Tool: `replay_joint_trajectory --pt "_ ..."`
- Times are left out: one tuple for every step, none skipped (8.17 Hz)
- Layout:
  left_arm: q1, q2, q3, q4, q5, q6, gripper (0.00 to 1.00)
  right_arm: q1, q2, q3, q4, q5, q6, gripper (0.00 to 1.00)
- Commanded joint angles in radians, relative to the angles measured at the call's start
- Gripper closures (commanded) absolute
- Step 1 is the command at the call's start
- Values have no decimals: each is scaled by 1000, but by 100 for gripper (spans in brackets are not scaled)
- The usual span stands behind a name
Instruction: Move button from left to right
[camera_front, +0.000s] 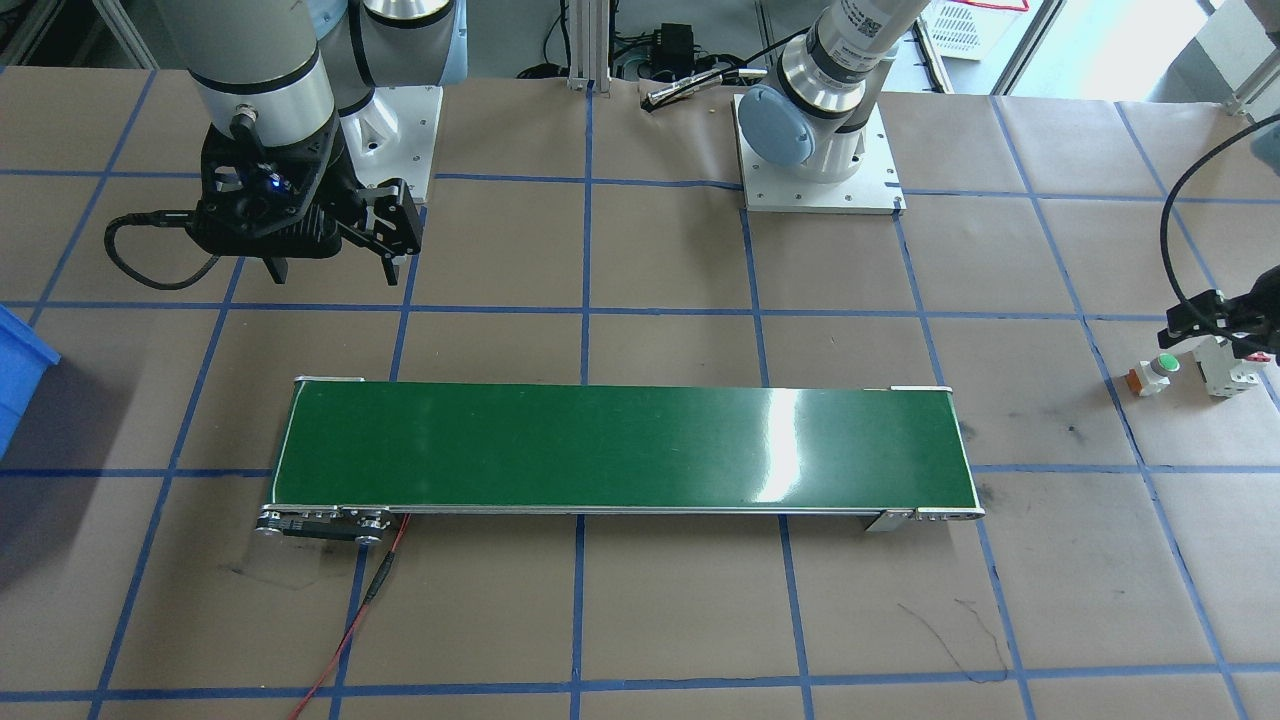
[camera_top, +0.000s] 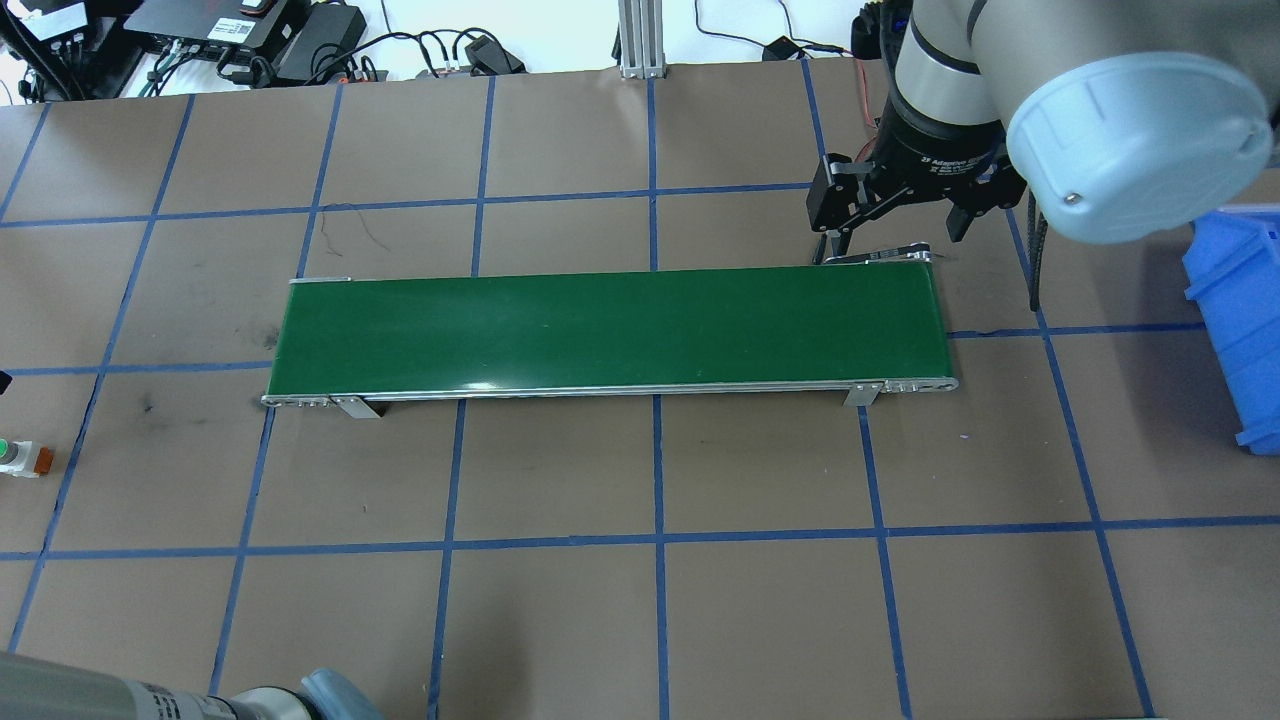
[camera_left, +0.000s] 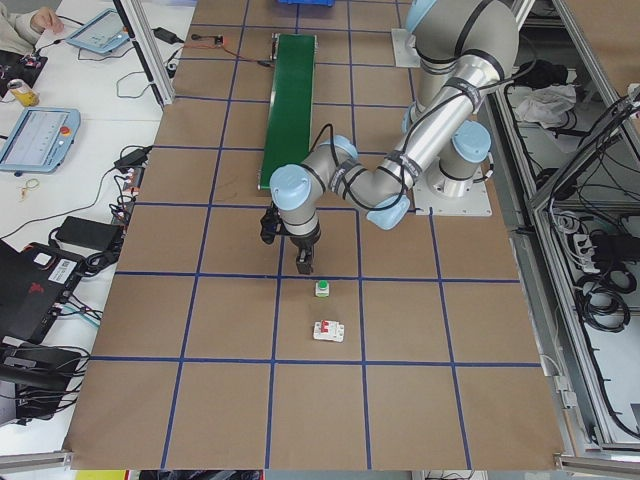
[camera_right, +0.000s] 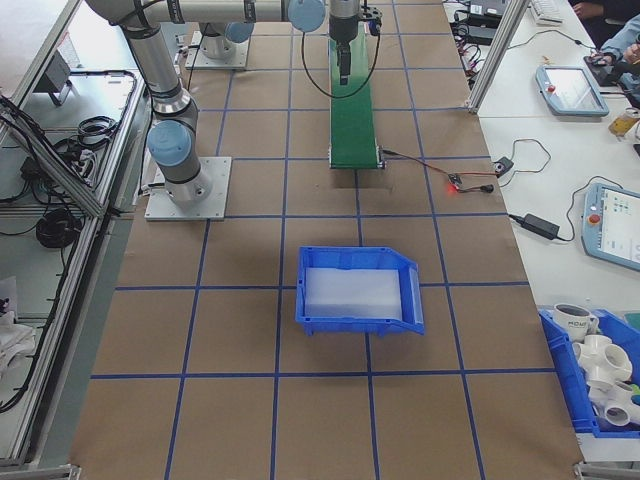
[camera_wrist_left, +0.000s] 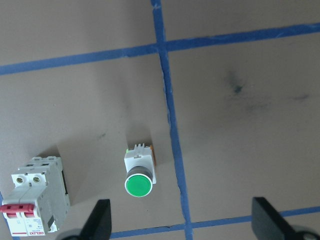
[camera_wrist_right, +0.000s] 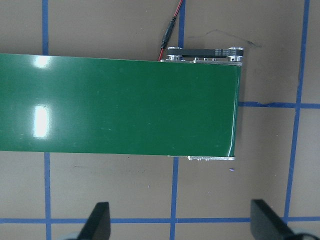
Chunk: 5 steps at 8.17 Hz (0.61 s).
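Out at the table's left end, the button (camera_wrist_left: 138, 175) lies on the brown paper, its round green cap facing up toward the wrist camera and its orange-red end pointing away, just beside a strip of blue tape (camera_wrist_left: 171, 120). Close to it, apart and not touching, sits a white circuit breaker (camera_wrist_left: 34, 195) with a red lever. The left gripper (camera_wrist_left: 182, 220) hovers above this spot with its fingers (camera_wrist_left: 98, 220) spread wide and nothing between them; in the front-facing view it hangs over the breaker (camera_front: 1232, 365), with the button (camera_front: 1152, 375) just to one side. A green conveyor belt (camera_top: 610, 330) runs lengthwise across the middle of the table, well apart from the button, and a red wire (camera_front: 352, 625) trails from its right end. The right gripper (camera_top: 895, 235) hangs over the far right end of the belt, its fingers also spread and empty. A blue bin (camera_right: 358, 290) stands near the table's right end, beyond the belt.
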Motion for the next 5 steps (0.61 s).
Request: replay_joint_trajectory --pt "14 -94 -2 74 87 1 0 0 0 0 0 0 0 0" --pt "18 -114 -2 76 88 3 0 0 0 0 0 0 0 0" --pt "18 -131 -2 76 88 3 0 0 0 0 0 0 0 0" --pt "18 -143 -2 76 88 3 0 0 0 0 -2 0 0 0" --pt "20 -160 -2 76 90 1 0 0 0 0 -2 0 0 0"
